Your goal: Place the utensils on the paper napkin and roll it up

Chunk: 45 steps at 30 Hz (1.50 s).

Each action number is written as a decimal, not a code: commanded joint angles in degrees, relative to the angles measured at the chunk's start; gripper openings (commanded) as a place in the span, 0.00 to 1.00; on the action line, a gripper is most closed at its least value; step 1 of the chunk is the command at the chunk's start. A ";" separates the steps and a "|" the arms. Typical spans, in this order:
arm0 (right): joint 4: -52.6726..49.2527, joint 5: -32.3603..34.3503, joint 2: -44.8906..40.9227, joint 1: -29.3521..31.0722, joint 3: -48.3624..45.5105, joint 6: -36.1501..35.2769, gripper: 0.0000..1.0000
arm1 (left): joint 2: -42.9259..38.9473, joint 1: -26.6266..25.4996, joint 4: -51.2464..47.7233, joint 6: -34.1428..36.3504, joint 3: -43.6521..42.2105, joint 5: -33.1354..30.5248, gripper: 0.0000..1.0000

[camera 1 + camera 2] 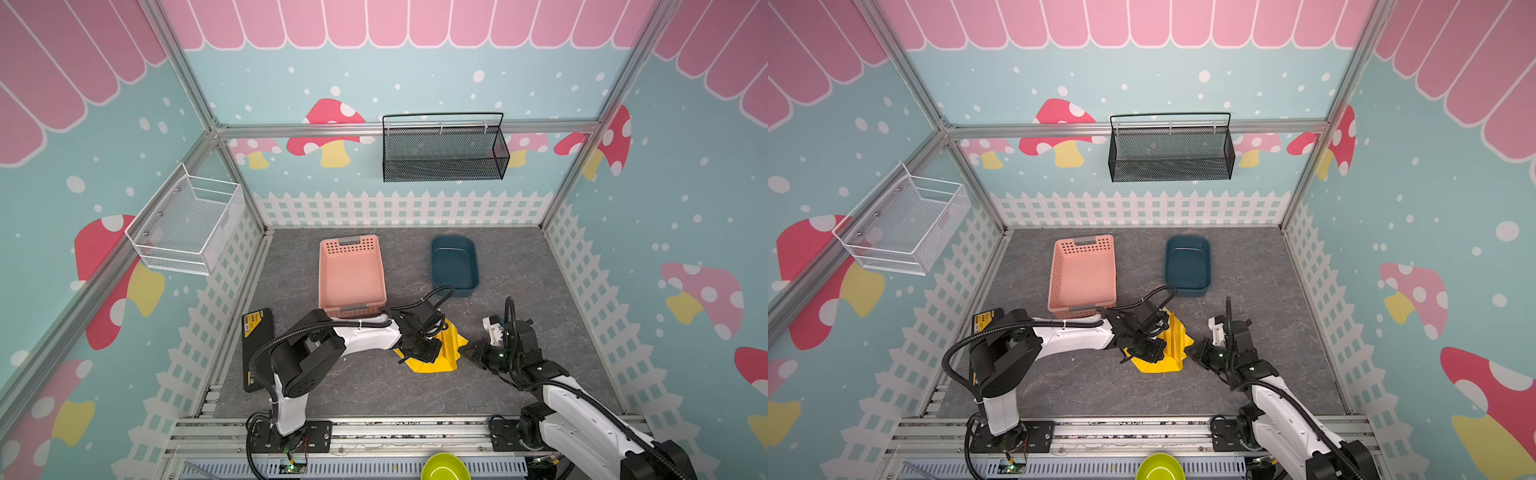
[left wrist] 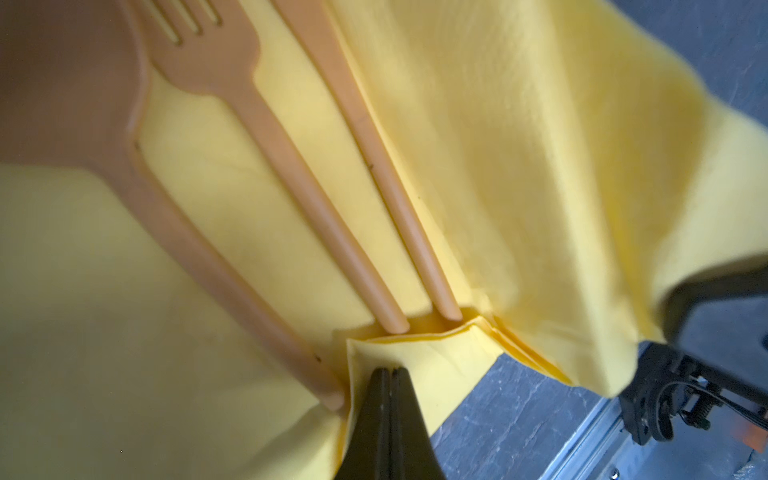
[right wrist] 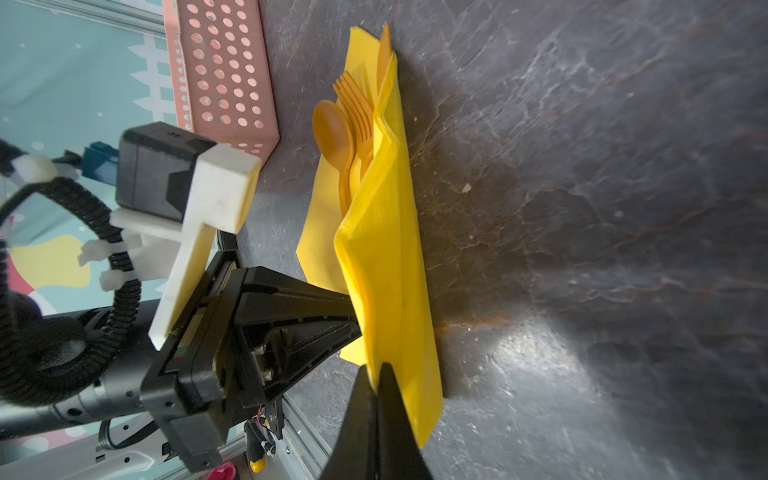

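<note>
The paper napkin (image 1: 455, 345) (image 1: 1179, 345), at the lower centre in both top views, is folded partly over the spoon (image 2: 62, 83), fork (image 2: 232, 83) and knife (image 2: 353, 108). Its edges are pinched by the closed left gripper (image 2: 390, 372) and the closed right gripper (image 3: 376, 374).

In the lower middle of the frame a creased yellow napkin (image 1: 451, 347) lies on the grey counter (image 1: 374, 386). The left tool (image 1: 428, 353) covers its left part, and the right tool (image 1: 466, 353) meets its right corner. Above them stand a pink basket (image 1: 351, 274) and a dark blue tub (image 1: 453, 266). A black mesh basket (image 1: 444, 149) hangs on the back wall and a white wire basket (image 1: 187, 224) on the left wall.
</note>
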 commanded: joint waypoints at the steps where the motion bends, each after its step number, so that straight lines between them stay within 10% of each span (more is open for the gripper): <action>1: 1.82 1.67 1.47 2.39 1.64 2.14 0.00 | 1.09 0.17 0.46 -0.38 1.18 0.39 0.02; 45: 13.35 3.50 16.34 11.06 3.58 5.25 0.00 | -8.19 0.34 -2.10 -1.16 -3.39 -3.22 0.09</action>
